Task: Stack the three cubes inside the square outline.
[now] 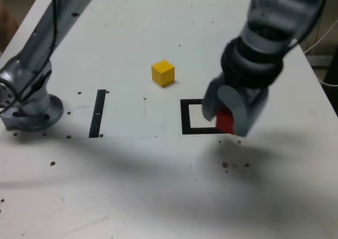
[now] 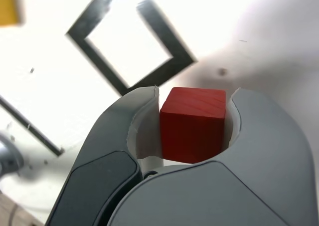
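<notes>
Now we see our claw (image 2: 194, 128) clamped on the red cube (image 2: 193, 123), hanging over the right edge of the square outline (image 1: 186, 117) in the exterior view, with the yellow cube (image 1: 162, 73) on the table (image 1: 132, 186) nearby.

The red cube (image 2: 193, 123) sits between the grey gripper (image 2: 194, 106) jaws, whose inner faces are pale off-white. The yellow cube (image 1: 162, 73) lies on the white table (image 1: 132, 186), which is flecked with small dark specks. The square outline (image 1: 186, 117) is black with a white centre, and the narrow strip (image 1: 97, 113) is black.
</notes>
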Controlling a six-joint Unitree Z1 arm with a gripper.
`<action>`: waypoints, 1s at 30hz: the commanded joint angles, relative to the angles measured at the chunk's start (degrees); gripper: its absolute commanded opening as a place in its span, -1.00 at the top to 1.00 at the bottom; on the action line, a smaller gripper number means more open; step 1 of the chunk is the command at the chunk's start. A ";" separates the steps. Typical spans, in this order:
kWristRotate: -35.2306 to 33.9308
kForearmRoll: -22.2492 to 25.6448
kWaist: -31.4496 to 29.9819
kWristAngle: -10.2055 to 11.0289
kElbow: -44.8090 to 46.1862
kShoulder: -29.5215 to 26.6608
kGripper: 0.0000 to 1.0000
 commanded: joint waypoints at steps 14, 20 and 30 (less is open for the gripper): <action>-13.40 -1.65 8.06 -4.32 10.85 -8.31 0.21; -15.92 -5.02 9.52 -5.65 13.73 -8.22 0.21; -17.19 -10.24 12.01 -7.25 18.75 -7.16 0.21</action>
